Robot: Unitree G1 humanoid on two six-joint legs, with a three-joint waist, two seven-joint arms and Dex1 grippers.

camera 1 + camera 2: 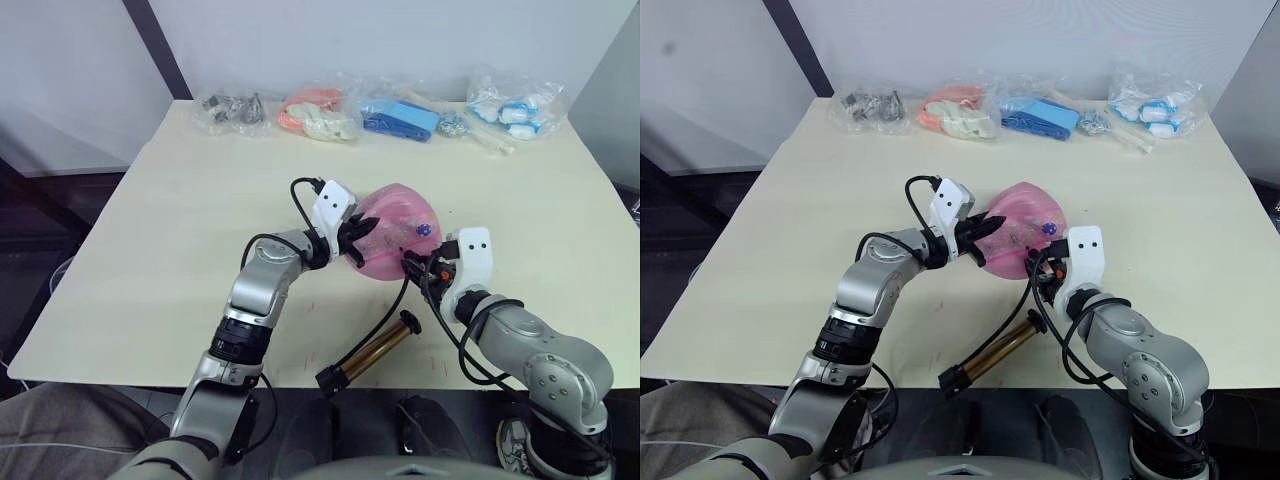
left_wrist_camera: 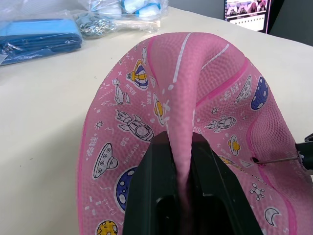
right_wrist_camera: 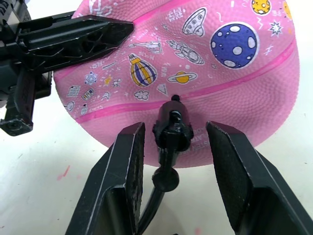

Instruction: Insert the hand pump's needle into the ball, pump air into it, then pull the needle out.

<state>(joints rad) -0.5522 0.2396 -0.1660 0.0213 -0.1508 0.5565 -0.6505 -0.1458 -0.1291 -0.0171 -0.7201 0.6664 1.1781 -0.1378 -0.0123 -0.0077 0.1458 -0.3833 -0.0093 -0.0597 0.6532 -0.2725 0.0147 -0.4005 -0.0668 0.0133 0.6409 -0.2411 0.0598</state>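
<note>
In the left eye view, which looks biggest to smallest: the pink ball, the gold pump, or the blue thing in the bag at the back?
1. The ball, though it is crumpled and partly hidden.
2. The hand pump, nearly as long but slim.
3. The blue bagged item, farther from the camera, so its rank is less sure.

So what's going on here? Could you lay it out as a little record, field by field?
Ball: pink, deflated ball held above the table
Left gripper: shut, pinching a fold of the ball
Right gripper: open, its fingers either side of the needle fitting
Needle: tip at the ball's surface
Hand pump: lying near the table's front edge, hose running to the ball
Background: bagged items along the far edge
</note>
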